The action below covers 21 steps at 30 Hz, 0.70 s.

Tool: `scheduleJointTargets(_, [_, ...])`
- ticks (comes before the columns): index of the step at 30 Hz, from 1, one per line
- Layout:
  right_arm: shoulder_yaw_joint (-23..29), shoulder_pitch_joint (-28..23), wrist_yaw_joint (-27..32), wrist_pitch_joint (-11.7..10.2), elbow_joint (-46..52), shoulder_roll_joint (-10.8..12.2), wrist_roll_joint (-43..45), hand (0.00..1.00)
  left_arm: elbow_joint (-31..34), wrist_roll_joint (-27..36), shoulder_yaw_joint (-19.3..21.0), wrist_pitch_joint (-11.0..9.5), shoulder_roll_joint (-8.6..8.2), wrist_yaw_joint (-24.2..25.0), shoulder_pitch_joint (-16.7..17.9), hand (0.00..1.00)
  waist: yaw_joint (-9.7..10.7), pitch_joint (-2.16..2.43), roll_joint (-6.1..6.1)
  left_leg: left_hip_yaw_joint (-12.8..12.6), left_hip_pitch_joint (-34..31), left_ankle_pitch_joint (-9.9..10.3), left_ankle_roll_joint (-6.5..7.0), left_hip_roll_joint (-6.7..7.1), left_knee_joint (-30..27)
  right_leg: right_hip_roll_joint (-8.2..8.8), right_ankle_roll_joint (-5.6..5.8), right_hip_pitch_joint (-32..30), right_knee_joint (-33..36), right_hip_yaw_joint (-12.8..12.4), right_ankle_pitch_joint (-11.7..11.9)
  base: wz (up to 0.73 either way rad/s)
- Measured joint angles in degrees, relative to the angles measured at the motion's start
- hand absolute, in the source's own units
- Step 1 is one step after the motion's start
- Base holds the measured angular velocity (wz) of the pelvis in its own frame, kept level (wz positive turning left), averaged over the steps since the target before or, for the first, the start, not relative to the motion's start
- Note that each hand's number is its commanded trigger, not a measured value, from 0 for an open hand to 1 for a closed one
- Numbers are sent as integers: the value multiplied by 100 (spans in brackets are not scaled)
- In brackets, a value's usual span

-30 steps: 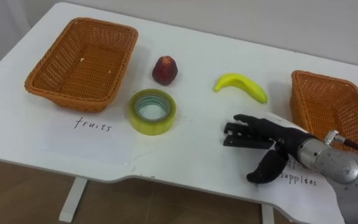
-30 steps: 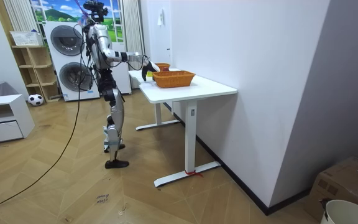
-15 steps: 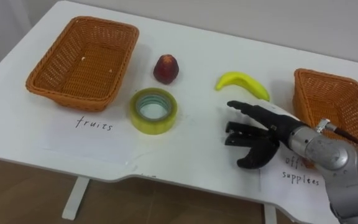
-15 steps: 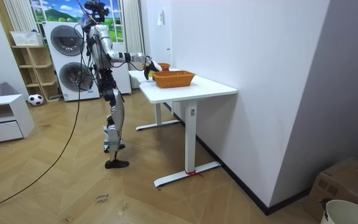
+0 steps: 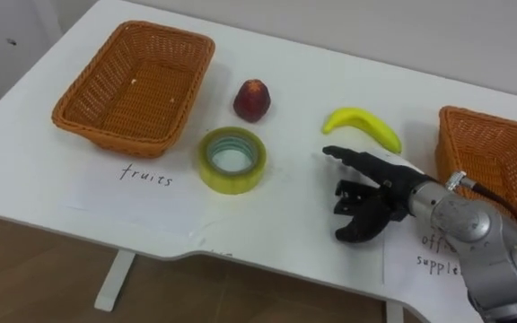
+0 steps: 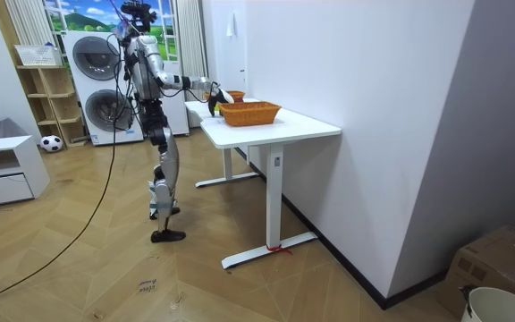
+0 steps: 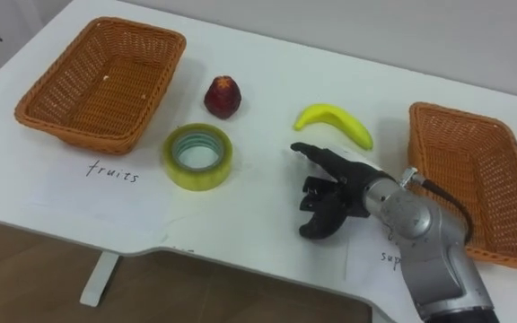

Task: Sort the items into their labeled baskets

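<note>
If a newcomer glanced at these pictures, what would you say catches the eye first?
The dark right hand stands out most, its fingers spread open above the white table, close to the yellow banana. Two wicker baskets frame the scene, the left basket at the table's far left and the right basket at its right edge. Between them sit a red fruit and a yellowish tape roll.

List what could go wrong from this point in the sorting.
1. The open right robot hand is just short of the banana; a low approach might nudge it away instead of grasping it.
2. If the banana goes to the left basket, the carry crosses the tape roll and red fruit, which might get knocked.
</note>
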<state>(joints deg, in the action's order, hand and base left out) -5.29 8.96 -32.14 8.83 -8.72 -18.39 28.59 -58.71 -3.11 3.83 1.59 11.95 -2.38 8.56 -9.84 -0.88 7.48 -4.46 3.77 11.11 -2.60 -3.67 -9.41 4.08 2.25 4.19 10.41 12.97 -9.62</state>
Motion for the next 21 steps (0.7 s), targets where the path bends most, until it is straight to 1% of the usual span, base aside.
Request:
scheduleJointTargets(4, [-1, 60, 22, 3, -243, -1, 16, 0, 0, 1, 5, 106, 6, -35, -13, 0, 27, 2, 9, 66, -4, -1, 2, 21, -12, 4, 1, 87, -62, -6, -1, 7])
scheduleJointTargets(5, [0, 66, 24, 4, -288, -3, 24, 0, 1, -4, 18, 117, 5, -44, -13, 0, 25, 10, 22, 69, -8, -1, 2, 24, -12, 4, 1, 90, -78, -5, -1, 7])
scheduleJointTargets(7, [-1, 123, 29, 8, -415, -3, 57, 0, 3, -7, 50, 215, 9, -46, -16, 0, 20, 14, 29, 109, -14, -1, 2, 29, -14, 3, 1, 103, -73, 12, -1, 6])
scheduleJointTargets(8, [-1, 123, 30, 11, -418, -3, 79, 0, 3, -7, 50, 227, 9, -46, -15, 0, 18, 14, 28, 120, -17, -1, 3, 31, -14, 3, 1, 104, -73, 18, -1, 6])
scheduleJointTargets(13, [-18, 125, 121, 120, -442, -4, 102, 0, 8, -5, 43, 398, 10, -72, -16, 0, 21, 16, 31, 189, -19, -2, 4, 33, -20, 3, 1, 134, -72, 132, -1, 6])
scheduleJointTargets(21, [-20, 172, 280, 130, -613, -4, 125, 0, 44, -15, 51, 552, 11, -84, -32, 0, 21, 28, 47, 224, -19, -2, 4, 34, -21, 3, 1, 146, -71, 155, -1, 1])
